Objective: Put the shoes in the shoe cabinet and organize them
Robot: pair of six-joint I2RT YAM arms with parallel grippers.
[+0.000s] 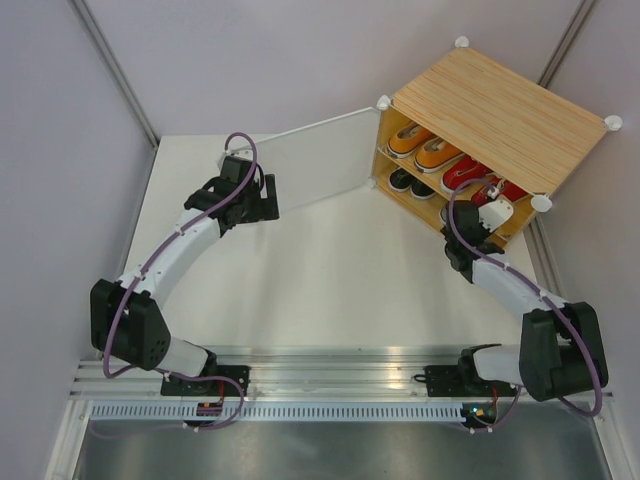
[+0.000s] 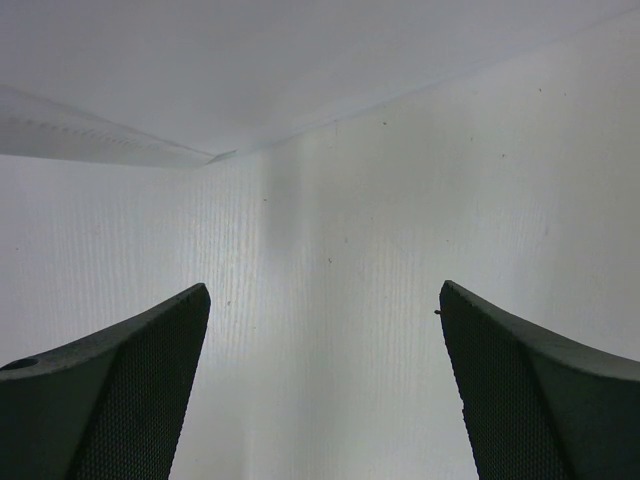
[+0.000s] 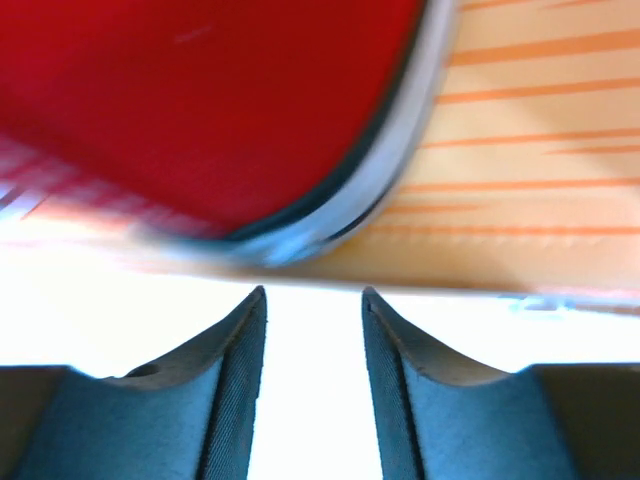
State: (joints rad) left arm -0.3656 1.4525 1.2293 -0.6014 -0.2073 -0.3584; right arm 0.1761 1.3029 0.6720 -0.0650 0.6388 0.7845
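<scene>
Right wrist: we see our right tool (image 3: 313, 292) parted near a red canvas sneaker (image 3: 200, 100); our left tool (image 2: 324, 285) gapes wide.

The left arm (image 1: 175, 250) bows out to the near left, then reaches far and inward. The left gripper (image 2: 325, 300) is spread wide and empty. The right arm (image 1: 510, 285) stretches toward the far right. The right gripper (image 3: 313, 295) has its fingers narrowly parted, holding nothing.

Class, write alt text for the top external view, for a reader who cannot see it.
A wooden shoe cabinet stands at the table's far right, its frosted door swung open, with orange shoes and red shoes on the upper shelf and black shoes below. The right tool reaches to the red shoes; the left tool is by the door.
</scene>
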